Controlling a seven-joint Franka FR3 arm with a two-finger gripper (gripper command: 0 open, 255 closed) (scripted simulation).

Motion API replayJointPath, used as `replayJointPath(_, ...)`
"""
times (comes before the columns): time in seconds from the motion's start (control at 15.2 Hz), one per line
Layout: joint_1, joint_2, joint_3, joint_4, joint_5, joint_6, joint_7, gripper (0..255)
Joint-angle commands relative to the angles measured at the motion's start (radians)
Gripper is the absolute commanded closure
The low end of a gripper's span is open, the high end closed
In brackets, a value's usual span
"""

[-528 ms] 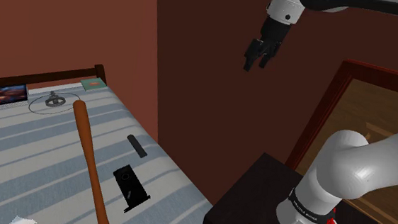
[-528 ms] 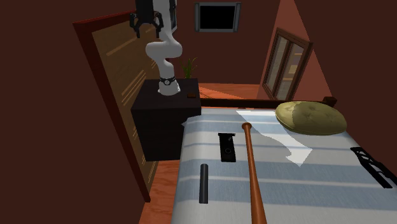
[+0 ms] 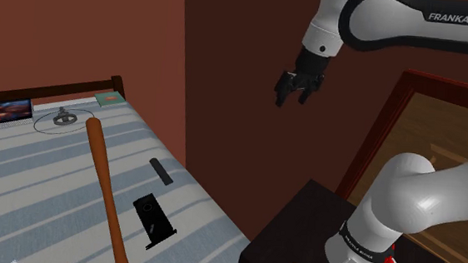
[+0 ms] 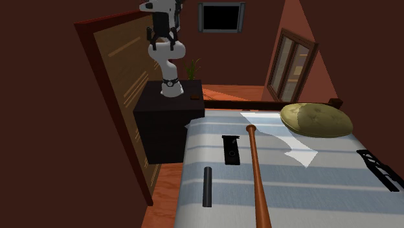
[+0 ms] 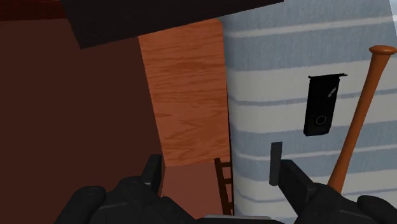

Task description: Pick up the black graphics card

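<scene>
The striped bed [image 3: 38,173] is spread across the shoulder view's lower left. On it, beside the bat [image 3: 104,185], the card [image 3: 153,219] is laid flat, its long axis roughly along the bat, well below-left of the gripper [image 3: 289,96], whose fingers are parted.

The bed [image 3: 37,181] has a blue and white striped cover. A black graphics card [image 3: 153,219] and a short black bar [image 3: 161,171] lie near one long edge. A long brown bat [image 3: 104,185] lies further in. A green pillow [image 4: 316,120] and a white sheet [image 4: 285,144] lie at one end. A screen [image 3: 5,112] and a green book [image 3: 109,100] lie at the other.
</scene>
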Motion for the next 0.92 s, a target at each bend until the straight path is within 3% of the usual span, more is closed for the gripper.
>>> replayJointPath(0.0, -0.002, -0.014, 0.05, -0.051, 0.031, 0.031, 0.089, 0)
replayJointPath(0.46, 0.002, 0.008, 0.237, -0.176, 0.153, 0.158, 0.382, 0)
replayJointPath(0.86, -0.008, 0.123, 0.42, -0.209, 0.256, 0.297, 0.639, 0)
